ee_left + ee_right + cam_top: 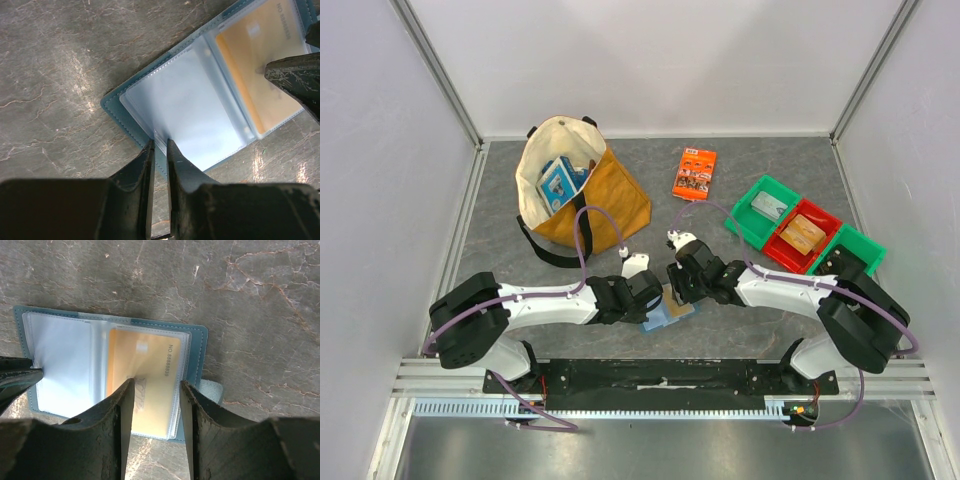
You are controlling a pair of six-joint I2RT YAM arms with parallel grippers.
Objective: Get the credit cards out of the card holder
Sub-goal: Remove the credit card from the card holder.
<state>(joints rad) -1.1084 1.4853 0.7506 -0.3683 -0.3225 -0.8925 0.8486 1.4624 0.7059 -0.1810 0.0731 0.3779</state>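
one tan-orange card (150, 355) shows, hazy behind a glossy clear sleeve (185, 105) of the stitched light-blue card holder (198, 347), open flat on the veined grey counter (250, 300) and mostly hidden in the top view. left fingers (149, 152) pinch a sleeve edge, nearly shut; right fingers (124, 400) partly open astride the card, gripping nothing.

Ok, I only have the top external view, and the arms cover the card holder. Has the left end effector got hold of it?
Observer: Yes. The card holder lies open, and the left end effector is shut on the near edge of an empty-looking clear pocket.
Operator: And is a card out yet?
Observer: No. The tan-orange card sits inside its pocket, and the right end effector is open over it.
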